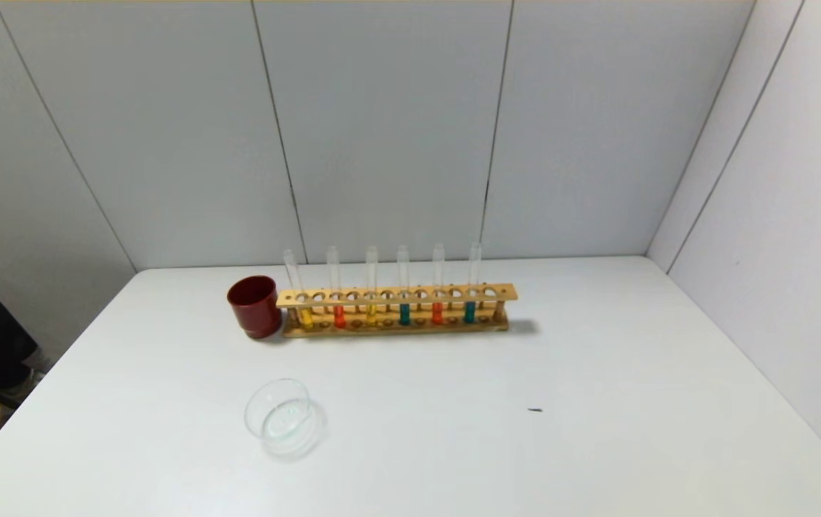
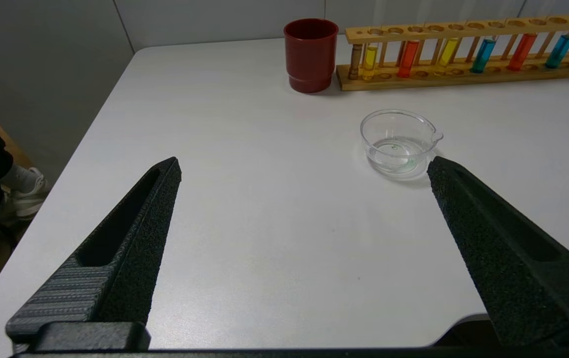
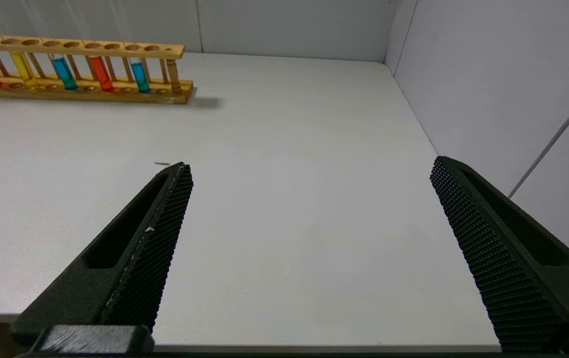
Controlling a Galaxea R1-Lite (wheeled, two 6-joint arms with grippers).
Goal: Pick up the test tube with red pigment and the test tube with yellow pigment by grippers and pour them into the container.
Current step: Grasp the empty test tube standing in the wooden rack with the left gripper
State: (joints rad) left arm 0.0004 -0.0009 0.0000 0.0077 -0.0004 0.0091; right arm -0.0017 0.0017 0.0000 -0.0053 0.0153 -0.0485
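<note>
Both grippers wide open, empty, near table edge.
Red tube (image 1: 339, 314) and yellow tube (image 1: 306, 316) upright in rack (image 1: 396, 295); dish (image 1: 283, 416) apparently empty; left gripper (image 2: 304, 166), right gripper (image 3: 309, 166).

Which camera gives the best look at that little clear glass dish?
The left wrist view: the small clear glass dish shows its rim and pouring lip. The head view shows it smaller; the right wrist view misses it.

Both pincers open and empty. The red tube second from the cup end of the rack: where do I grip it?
Grip the test tube with red pigment on the bare glass above the wooden rack, coming from the front. It stands upright between neighbouring tubes, so pinch across it and lift straight up. The left pincer looks nearer.
</note>
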